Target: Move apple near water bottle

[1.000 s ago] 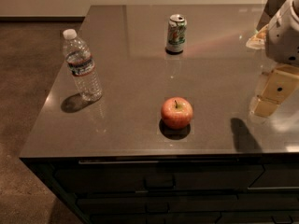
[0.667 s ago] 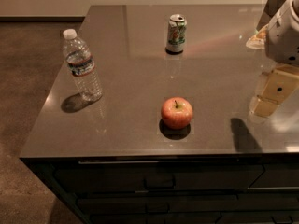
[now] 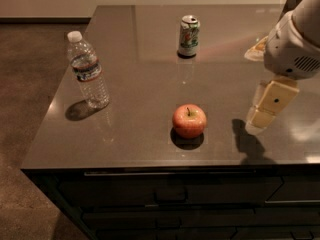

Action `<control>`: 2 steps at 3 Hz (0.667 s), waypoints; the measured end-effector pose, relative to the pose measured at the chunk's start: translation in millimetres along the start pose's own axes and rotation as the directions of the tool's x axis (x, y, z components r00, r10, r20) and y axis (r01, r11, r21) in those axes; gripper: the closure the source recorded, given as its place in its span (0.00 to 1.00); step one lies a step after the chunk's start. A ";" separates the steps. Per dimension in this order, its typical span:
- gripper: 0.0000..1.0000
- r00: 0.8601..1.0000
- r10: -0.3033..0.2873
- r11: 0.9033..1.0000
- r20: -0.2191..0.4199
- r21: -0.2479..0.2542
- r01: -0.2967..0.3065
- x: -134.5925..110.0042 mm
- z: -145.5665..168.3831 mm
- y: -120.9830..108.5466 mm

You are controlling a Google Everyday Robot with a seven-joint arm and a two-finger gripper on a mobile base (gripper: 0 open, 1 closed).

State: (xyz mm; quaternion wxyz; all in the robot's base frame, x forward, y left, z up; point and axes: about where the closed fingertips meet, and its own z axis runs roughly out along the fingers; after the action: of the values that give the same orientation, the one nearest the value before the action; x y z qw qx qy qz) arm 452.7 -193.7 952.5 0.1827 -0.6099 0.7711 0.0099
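The apple (image 3: 189, 120) sits well apart from water bottle (image 3: 89, 71) — soda can (image 3: 189, 36) behind; pincer (image 3: 260, 120) right of apple, grip open.

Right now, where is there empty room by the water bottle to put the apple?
The countertop is bare between the water bottle and the apple, so there is room just right of the bottle. It is also bare between the apple and the soda can behind it. The right side is crowded: the claw hangs there, beside the apple.
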 end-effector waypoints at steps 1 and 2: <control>0.00 0.999 -0.020 0.999 0.046 -0.043 0.022 -12.4 26.7 3.1; 0.00 0.997 -0.042 0.996 0.070 -0.078 0.047 -20.1 52.7 7.1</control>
State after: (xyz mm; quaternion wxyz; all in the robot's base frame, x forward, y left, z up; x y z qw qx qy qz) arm 464.0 -160.5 907.7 0.1848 -0.6330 0.7496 0.0576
